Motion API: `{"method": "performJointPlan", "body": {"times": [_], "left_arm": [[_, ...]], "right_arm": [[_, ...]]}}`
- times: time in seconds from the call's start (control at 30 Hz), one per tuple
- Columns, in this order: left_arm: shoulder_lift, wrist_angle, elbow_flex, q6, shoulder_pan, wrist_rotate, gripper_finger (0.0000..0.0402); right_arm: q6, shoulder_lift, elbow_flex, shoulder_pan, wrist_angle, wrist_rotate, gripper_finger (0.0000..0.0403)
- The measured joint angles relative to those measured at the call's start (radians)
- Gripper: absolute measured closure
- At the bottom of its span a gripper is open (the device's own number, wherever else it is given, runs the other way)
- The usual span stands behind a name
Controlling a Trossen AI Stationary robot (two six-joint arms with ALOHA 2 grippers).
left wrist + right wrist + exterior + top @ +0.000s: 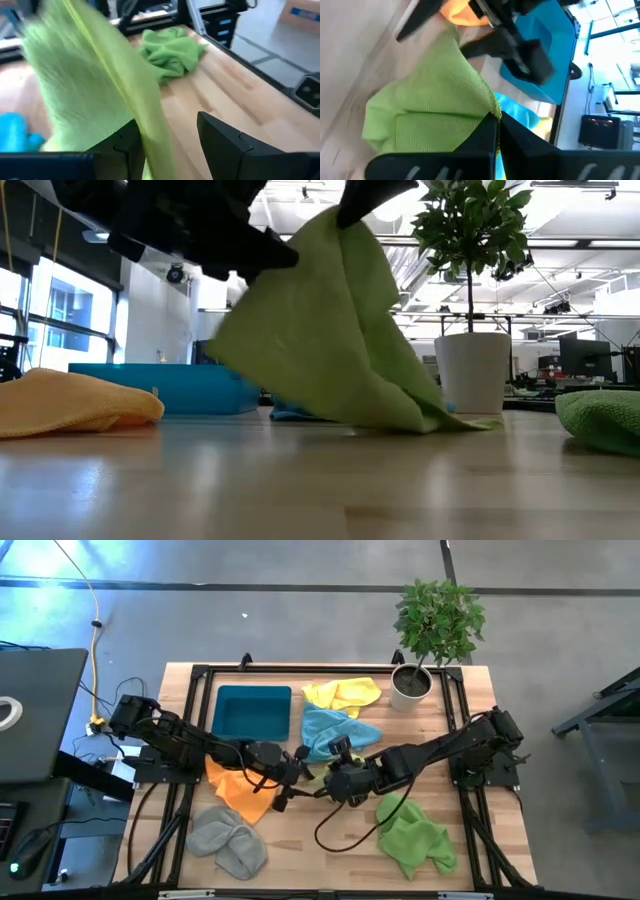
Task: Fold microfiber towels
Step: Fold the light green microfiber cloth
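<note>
Your right gripper [496, 131] is clamped on the soft light green microfiber towel's [427, 107] corner, but the left gripper [167, 145] gapes w/ cloth loose between fingers, so closing late drops that edge & skews the fold.

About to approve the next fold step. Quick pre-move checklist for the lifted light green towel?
1. Right end effector shut on light green towel corner: ok.
2. Left end effector fingers apart around the towel's edge, not closed on it: not ok.
3. Towel lifted, lower part resting on table: ok.
4. Bare wood in front of the towel for laying it flat: ok.
5. Orange towel and brighter green towel apart from the lifted one: ok.
6. Towel square and wrinkle-free: cannot tell.
</note>
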Motion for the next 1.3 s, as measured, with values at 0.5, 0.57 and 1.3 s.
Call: {"method": "performJointPlan", "body": {"times": [0.5, 0.57, 1.3], "left_arm": [[0.0, -0.074, 0.0, -0.172, -0.05, 0.014, 0.0243], [0.0, -0.09, 0.0, -0.189, -0.044, 0.011, 0.0244], [0.0, -0.167, 0.0, -0.272, -0.037, -0.157, 0.04]], "right_arm": [[0.13, 0.0, 0.027, -0.001, -0.173, -0.004, 0.0403], [0.145, 0.0, 0.027, -0.001, -0.176, -0.004, 0.0403], [0.534, 0.0, -0.008, -0.001, -0.178, -0.099, 0.0328]]}}
